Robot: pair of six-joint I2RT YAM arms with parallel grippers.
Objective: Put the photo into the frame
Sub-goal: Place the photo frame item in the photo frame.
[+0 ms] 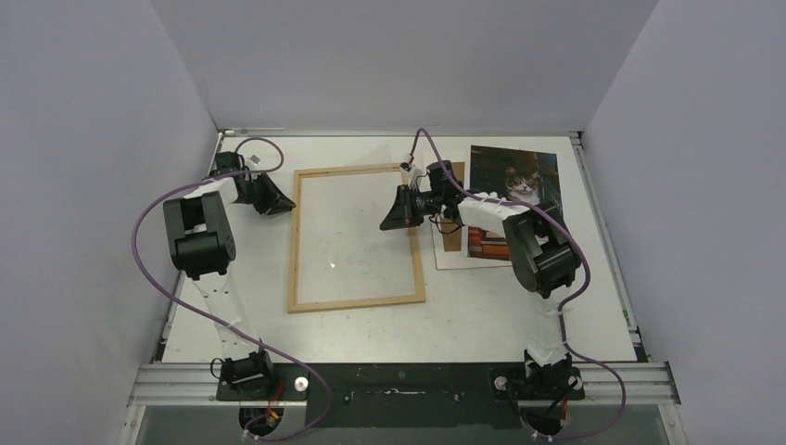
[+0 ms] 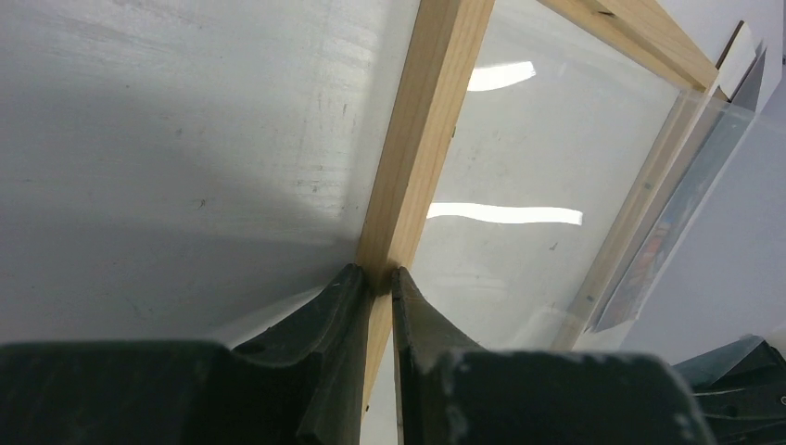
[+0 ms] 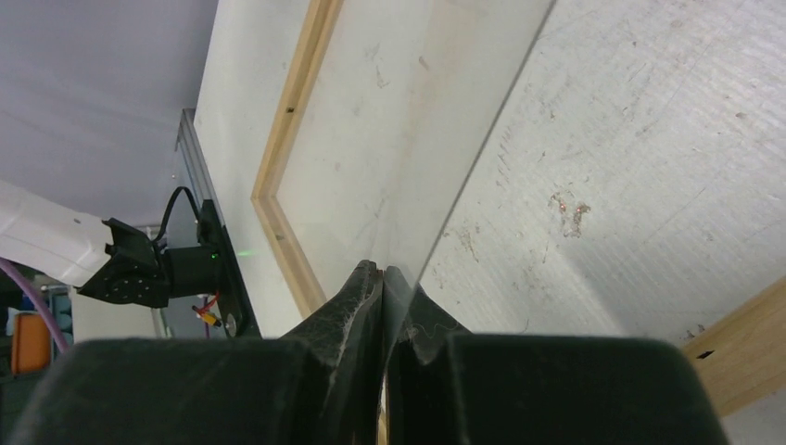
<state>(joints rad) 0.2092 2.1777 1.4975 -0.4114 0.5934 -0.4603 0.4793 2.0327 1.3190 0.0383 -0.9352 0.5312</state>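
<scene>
**Hanging on to the frame, with the photo parked off to the side**

Looking down at the frame (image 1: pixel 357 303) lying flat in the middle of the table (image 1: pixel 463 320). Got the left gripper (image 2: pixel 378 273) clamped on its left rail near the far corner, one finger each side of the wood. Got the right gripper (image 3: pixel 382 269) pinched tight on the edge of a thin clear sheet (image 3: pixel 389 139), tilted up over the frame's right side. Spotted the photo (image 1: pixel 519 171) face up on the table just right of the frame, partly hidden under the right arm.
</scene>
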